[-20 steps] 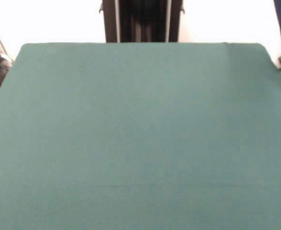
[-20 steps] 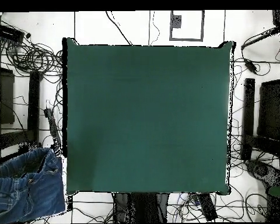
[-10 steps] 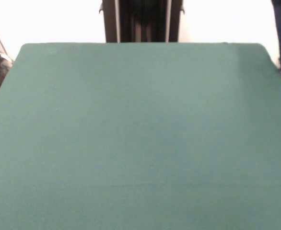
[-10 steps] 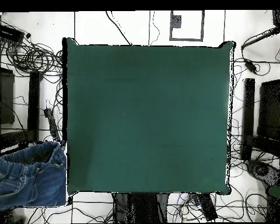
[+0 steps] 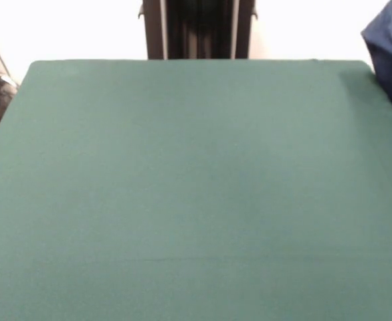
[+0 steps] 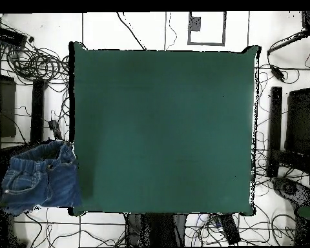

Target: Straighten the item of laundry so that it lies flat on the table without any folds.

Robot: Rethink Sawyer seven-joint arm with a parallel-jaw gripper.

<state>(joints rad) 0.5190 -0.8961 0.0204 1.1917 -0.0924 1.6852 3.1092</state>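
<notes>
Hand unseen, jeans (image 6: 40, 179) at table (image 6: 164, 129) edge

table (image 6: 164, 123): matt green felt-like cloth; jeans (image 6: 41, 183): faded blue denim

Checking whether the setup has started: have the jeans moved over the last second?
Yes. In the overhead view the jeans have shifted up the picture and toward the table, now reaching its left edge near the lower corner.
</notes>
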